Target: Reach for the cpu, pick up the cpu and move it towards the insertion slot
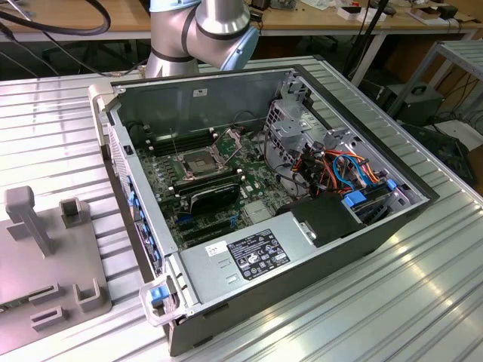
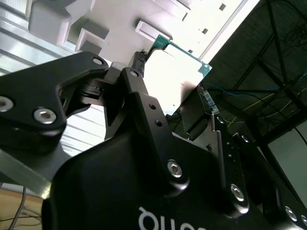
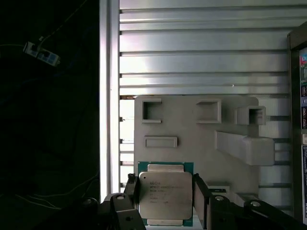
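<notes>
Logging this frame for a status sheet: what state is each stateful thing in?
cpu: held between the gripper fingers, above the grey fixture plate.
gripper: shut on the cpu.
insertion slot: retention plate raised, socket empty.
computer case: side open.

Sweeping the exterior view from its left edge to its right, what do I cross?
Grey fixture tray → blue latch tab → insertion slot → bundle of orange and blue cables.

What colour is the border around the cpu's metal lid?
Teal green, framing the silvery lid of the cpu; clearest in the first wrist view.
</notes>
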Controlling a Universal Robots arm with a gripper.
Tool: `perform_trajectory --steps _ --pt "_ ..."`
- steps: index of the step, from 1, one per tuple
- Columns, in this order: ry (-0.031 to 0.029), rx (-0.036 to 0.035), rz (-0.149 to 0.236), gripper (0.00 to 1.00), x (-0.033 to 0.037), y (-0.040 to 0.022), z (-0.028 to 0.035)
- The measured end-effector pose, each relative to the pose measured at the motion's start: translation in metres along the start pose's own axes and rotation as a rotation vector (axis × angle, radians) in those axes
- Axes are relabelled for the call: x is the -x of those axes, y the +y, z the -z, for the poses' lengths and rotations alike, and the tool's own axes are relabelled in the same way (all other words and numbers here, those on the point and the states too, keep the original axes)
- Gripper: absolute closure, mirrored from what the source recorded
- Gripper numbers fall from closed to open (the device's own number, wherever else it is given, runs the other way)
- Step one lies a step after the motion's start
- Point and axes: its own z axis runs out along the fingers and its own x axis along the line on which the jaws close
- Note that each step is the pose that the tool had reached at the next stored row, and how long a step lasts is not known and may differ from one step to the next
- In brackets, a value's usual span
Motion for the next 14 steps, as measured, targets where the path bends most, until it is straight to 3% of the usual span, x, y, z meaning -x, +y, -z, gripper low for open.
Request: perform_trajectory --steps 9,14 --pt "0.0 0.0 0.0 0.45 0.0103 0.0001 0.0004" --pt "0.0 0.0 0.0 0.45 0.0119 0.0001 0.0005"
